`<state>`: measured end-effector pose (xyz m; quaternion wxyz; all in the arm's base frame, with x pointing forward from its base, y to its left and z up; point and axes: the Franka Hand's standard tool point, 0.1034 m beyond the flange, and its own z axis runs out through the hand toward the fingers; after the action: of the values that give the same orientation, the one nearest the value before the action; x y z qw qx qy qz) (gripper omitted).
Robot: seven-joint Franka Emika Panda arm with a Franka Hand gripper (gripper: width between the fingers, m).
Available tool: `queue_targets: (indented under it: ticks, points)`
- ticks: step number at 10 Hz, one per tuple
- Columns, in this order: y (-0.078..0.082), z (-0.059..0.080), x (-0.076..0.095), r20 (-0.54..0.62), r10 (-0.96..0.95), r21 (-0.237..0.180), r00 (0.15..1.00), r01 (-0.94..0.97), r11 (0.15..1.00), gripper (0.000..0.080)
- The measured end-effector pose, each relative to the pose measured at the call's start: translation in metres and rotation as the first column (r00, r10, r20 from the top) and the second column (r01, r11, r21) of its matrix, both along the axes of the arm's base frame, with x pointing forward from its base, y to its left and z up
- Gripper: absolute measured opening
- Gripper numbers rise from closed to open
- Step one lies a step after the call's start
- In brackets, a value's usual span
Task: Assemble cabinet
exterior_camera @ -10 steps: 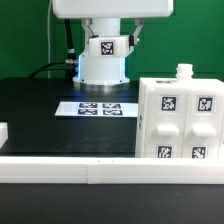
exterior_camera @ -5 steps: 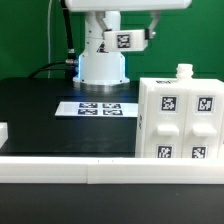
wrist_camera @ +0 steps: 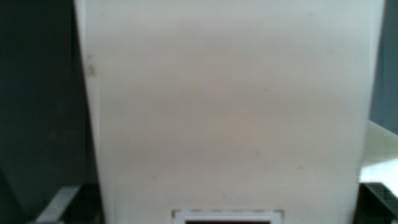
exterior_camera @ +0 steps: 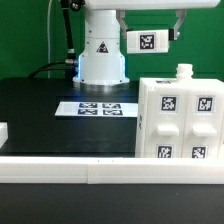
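Front rail (exterior_camera: 100, 172) runs across the bottom of the frame. The cabinet (exterior_camera: 180, 120) stands upright just behind it at lower right, on the black worktop (exterior_camera: 40, 110). Open room lies at centre-left, around the flat marker board (exterior_camera: 98, 107). The tagged block in the gripper hangs at upper right, above the cabinet. Descend squarely, clear of the cabinet's edges (gripper is partly open, and the tagged block is seen held).

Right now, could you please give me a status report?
Tool high up, partly open, holding the tagged block. Cabinet upright on table, not held. Marker board lies apart from it.
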<state>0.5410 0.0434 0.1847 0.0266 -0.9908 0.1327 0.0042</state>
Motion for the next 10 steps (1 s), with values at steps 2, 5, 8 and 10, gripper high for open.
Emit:
queue_targets:
  ticks: [2, 5, 8, 10]
  points:
    - [0.003, 0.000, 0.005, -0.005, 0.038, 0.000, 0.999, -0.038, 0.999, 0.0560]
    - [0.020, -0.006, 0.035, 0.003, 0.092, -0.003, 0.996, -0.092, 0.996, 0.0560]
    - [0.020, -0.015, 0.039, -0.004, 0.131, -0.006, 0.991, -0.131, 0.991, 0.0560]
    - [0.020, -0.015, 0.039, -0.004, 0.131, -0.006, 0.991, -0.131, 0.991, 0.0560]
